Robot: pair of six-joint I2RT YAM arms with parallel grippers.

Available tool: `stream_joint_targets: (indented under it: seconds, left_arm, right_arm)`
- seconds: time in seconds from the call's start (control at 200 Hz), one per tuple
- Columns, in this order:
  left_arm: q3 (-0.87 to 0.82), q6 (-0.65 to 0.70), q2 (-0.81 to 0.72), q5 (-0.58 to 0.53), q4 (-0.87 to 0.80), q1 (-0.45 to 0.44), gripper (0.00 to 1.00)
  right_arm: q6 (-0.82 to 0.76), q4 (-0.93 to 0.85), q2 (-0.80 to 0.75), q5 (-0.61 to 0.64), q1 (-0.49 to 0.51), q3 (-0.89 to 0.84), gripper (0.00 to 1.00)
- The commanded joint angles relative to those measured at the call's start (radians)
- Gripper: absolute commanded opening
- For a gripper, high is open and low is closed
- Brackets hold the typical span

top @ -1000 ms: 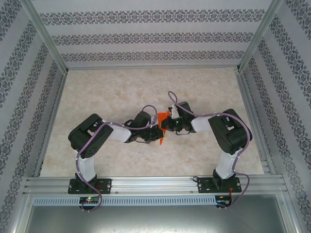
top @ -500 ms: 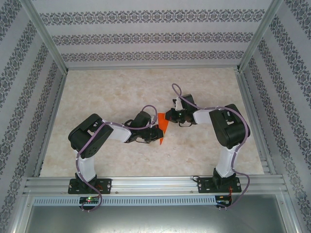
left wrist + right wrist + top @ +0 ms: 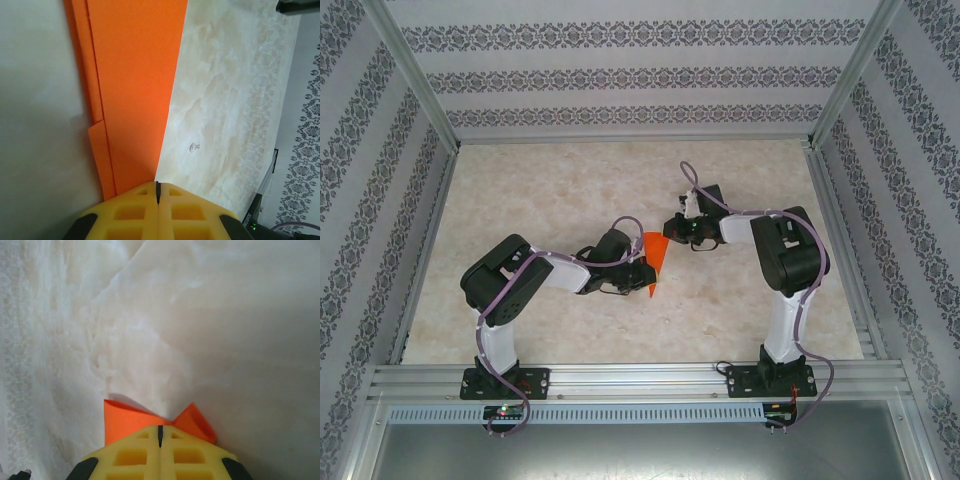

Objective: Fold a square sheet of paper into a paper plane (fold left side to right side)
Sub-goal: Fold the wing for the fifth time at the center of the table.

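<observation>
The square sheet of paper lies on the table as a narrow orange folded wedge, wide end away from me and point toward me. My left gripper is shut, its tips down on the pointed end. In the left wrist view the layered orange paper runs from the top edge to my shut left gripper. My right gripper is shut at the wide end's right corner. In the right wrist view my right gripper sits over the paper, whose two corners lift slightly past it.
Beige marbled tabletop stretches behind and to both sides of the paper. Metal frame rails run along the near edge, and patterned walls close the back and sides. A small mark sits on the table right of the paper.
My right gripper has moved from the paper's middle, back and slightly to the right, to the wide end's right corner. The left arm and the paper have stayed put.
</observation>
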Motion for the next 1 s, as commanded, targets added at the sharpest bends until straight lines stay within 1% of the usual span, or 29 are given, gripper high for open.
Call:
stream_joint_targets:
  seconds: [0.0, 0.135, 0.215, 0.385, 0.49, 0.624, 0.719, 0.849, 0.994]
  left_arm:
    - [-0.027, 0.001, 0.037, -0.003, -0.08, -0.02, 0.0]
    - [-0.033, -0.001, 0.032, -0.004, -0.074, -0.02, 0.0]
    - [-0.034, -0.002, 0.03, -0.005, -0.072, -0.02, 0.0]
    - [-0.032, 0.0, 0.024, -0.009, -0.068, -0.021, 0.0]
    - [-0.031, 0.001, 0.024, -0.011, -0.067, -0.021, 0.0]
    - [-0.031, 0.001, 0.022, -0.014, -0.068, -0.023, 0.0]
    - [-0.028, 0.002, 0.019, -0.016, -0.071, -0.023, 0.0]
    - [-0.029, 0.007, 0.013, -0.022, -0.076, -0.023, 0.0]
    - [-0.023, 0.011, 0.009, -0.021, -0.08, -0.025, 0.0]
  right_arm:
    - [-0.04, -0.02, 0.034, 0.064, -0.035, 0.041, 0.0]
    - [-0.043, -0.036, 0.051, 0.065, -0.058, 0.074, 0.0]
    - [-0.035, -0.024, 0.036, 0.065, -0.073, 0.081, 0.0]
    - [-0.043, -0.043, -0.08, 0.083, -0.085, 0.065, 0.0]
    - [-0.041, -0.047, -0.164, 0.077, -0.075, 0.008, 0.0]
    - [0.001, -0.004, -0.263, 0.061, -0.018, -0.123, 0.0]
    - [0.046, 0.042, -0.286, 0.048, 0.043, -0.196, 0.0]
    - [0.118, 0.127, -0.249, 0.021, 0.102, -0.234, 0.0]
    - [0.127, 0.117, -0.173, 0.035, 0.135, -0.209, 0.0]
